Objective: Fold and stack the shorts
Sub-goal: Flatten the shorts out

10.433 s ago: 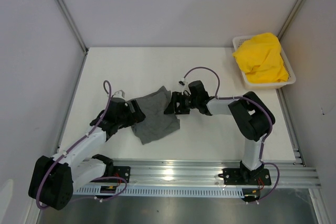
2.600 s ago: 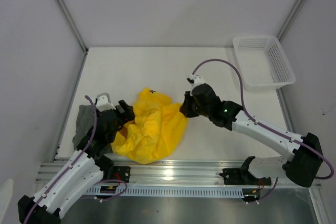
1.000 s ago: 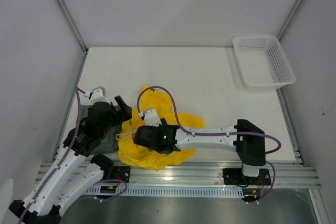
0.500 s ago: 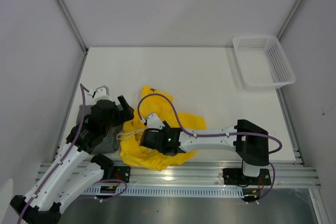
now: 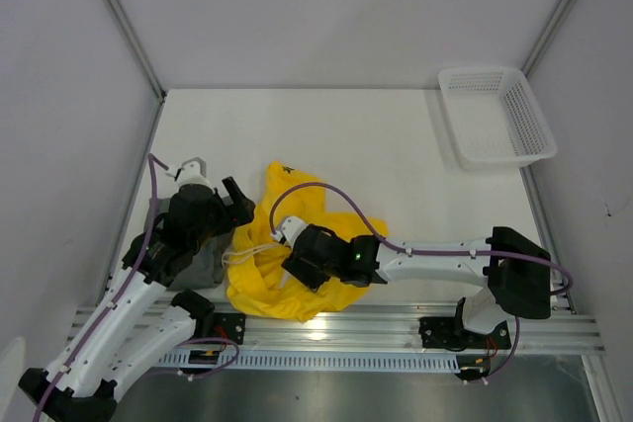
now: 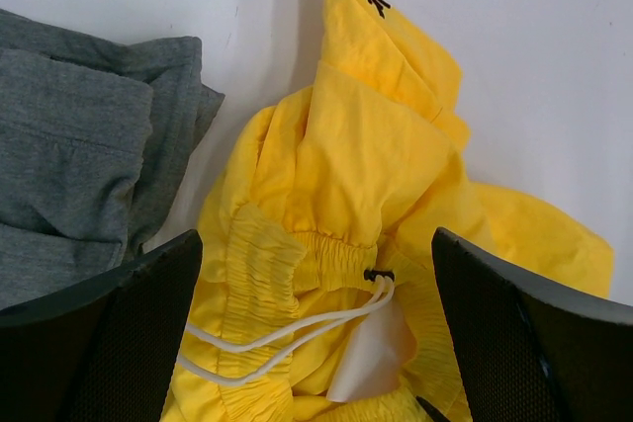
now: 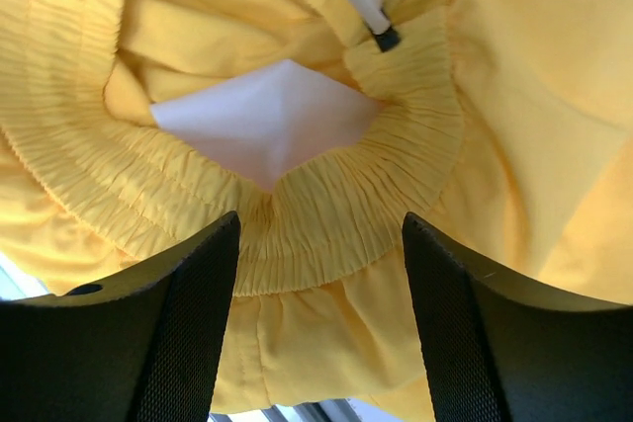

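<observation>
White tabletop (image 5: 396, 160), crumpled yellow cloth shorts (image 5: 289, 200)

The overhead camera looks straight down; both wrist cameras closely face the yellow shorts (image 6: 376, 165).

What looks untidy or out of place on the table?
The yellow shorts lie crumpled in a heap near the front edge of the table, waistband bunched, white drawstring trailing loose. The grey shorts beside them look folded.

White plastic mesh basket (image 5: 495, 118), upper right of the frame, upright on white counter (image 5: 396, 145). Aluminium rail (image 5: 346, 329) along the counter's lower edge. Pale wall panels (image 5: 326, 7) on three sides.
</observation>
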Controlling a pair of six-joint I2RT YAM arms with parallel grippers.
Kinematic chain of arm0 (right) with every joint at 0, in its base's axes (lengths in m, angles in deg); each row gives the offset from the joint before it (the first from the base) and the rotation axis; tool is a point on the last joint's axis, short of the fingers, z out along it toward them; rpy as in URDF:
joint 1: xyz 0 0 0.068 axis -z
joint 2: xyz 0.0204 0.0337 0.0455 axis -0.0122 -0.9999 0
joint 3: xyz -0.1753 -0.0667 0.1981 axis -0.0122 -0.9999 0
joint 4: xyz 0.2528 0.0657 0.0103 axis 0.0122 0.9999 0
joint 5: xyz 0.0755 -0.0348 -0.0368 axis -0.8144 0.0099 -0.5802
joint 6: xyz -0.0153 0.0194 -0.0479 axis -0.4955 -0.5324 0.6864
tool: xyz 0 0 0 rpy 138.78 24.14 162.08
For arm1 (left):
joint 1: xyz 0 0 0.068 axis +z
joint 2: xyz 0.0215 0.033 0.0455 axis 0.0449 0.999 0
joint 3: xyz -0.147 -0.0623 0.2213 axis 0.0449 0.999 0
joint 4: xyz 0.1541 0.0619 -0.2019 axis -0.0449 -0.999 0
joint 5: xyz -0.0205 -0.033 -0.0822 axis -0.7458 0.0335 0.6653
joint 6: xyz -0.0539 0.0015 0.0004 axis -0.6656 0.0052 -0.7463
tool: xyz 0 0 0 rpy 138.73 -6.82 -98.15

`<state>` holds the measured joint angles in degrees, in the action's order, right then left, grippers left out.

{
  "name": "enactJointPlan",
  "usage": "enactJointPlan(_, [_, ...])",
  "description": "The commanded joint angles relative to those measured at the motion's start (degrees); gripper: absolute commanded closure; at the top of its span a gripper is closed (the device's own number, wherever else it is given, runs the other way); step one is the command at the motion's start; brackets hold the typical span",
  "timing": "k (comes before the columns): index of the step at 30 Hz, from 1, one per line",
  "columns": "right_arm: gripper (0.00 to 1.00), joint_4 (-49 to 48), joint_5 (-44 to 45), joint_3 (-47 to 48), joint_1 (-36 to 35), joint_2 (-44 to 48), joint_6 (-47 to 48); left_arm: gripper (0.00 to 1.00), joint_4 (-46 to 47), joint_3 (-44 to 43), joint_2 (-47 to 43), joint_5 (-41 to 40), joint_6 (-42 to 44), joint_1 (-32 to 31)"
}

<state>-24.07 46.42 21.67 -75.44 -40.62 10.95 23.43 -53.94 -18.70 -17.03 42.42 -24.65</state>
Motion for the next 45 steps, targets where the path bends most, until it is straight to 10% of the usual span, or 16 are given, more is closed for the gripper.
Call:
enactJointPlan(1, [0.32,-3.06,-6.28,-0.45,0.30,1.36,5.20,0.01,-0.40,-2.29,0.43,1.90,1.19,0.50])
enactJointPlan(12, [0.49,-2.70,-4.80,0.17,0.30,-3.91,7.48,0.01,-0.32,-2.11,1.49,3.49,1.89,1.38])
enactJointPlan(18, [1.00,-5.86,-1.90,-2.28,-0.05,-2.60,9.59,0.01,0.73,-1.58,2.89,6.29,1.98,1.91])
enactJointPlan(26, [1.00,-16.49,6.89,-11.77,-3.04,11.80,9.68,0.01,1.70,-1.06,6.67,12.36,2.59,2.61])
enactJointPlan(45, [1.00,-20.89,13.75,-14.42,-6.65,12.70,11.61,0.09,2.58,3.42,10.72,18.78,2.68,2.79])
